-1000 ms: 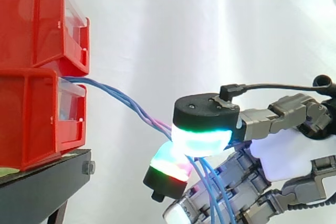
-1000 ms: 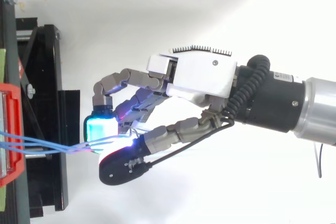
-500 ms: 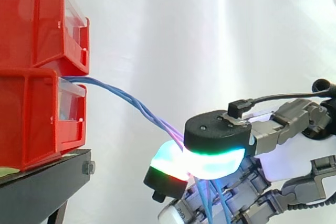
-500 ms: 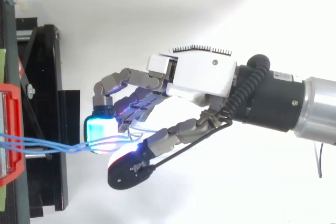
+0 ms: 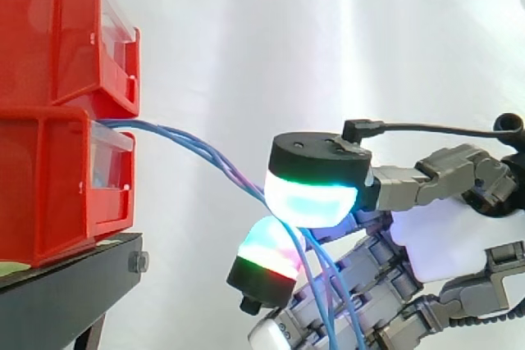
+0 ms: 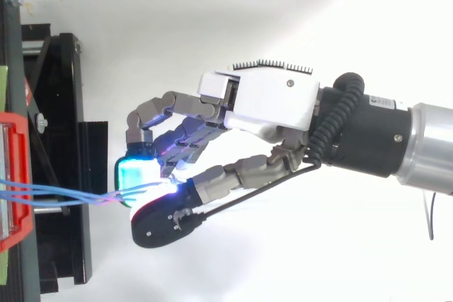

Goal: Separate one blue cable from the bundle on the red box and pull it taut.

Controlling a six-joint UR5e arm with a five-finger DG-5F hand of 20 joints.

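Between the glowing pads (image 5: 310, 198) of the hand (image 6: 269, 100) the blue cables (image 5: 197, 152) go out of sight, so the pinched strands cannot be counted. Below the fingers (image 5: 385, 272) they leave by the bottom edge. Their far ends hide inside the lower red bin (image 5: 57, 194).

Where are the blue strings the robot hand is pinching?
Find the stacked red bins at the side view's left. From the lower bin's front, the blue cables sag rightward into the hand. They are the only thin blue strands there.
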